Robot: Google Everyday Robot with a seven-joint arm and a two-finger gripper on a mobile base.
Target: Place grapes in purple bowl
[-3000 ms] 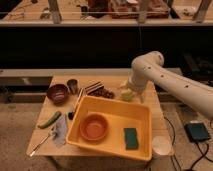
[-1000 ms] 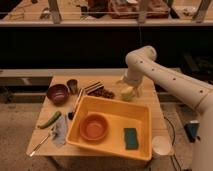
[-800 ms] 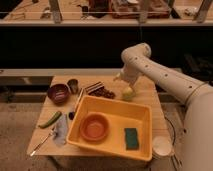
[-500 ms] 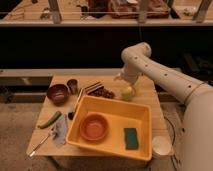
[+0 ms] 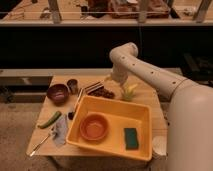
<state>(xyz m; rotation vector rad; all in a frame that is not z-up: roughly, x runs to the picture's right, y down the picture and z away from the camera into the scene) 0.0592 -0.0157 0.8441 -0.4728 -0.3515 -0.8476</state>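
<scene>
The grapes (image 5: 104,93), a small dark bunch, lie on the wooden table (image 5: 150,97) just behind the yellow tray's far edge, next to a dark striped block (image 5: 92,88). The purple bowl (image 5: 57,93) stands at the table's left side and nothing shows inside it. My gripper (image 5: 110,80) hangs from the white arm, well above and slightly right of the grapes. The arm comes in from the right and bends down over the back of the table.
A small metal cup (image 5: 72,85) stands between the bowl and the striped block. A yellow tray (image 5: 142,115) holds an orange bowl (image 5: 94,126) and a green sponge (image 5: 131,138). A yellow-green item (image 5: 129,91) lies right of the grapes. A cucumber (image 5: 50,119), a cloth (image 5: 60,132) and a utensil (image 5: 39,144) lie front left.
The arm has swung left across the back of the table, bringing my gripper from above the yellow-green item towards the grapes. The objects have not moved.
</scene>
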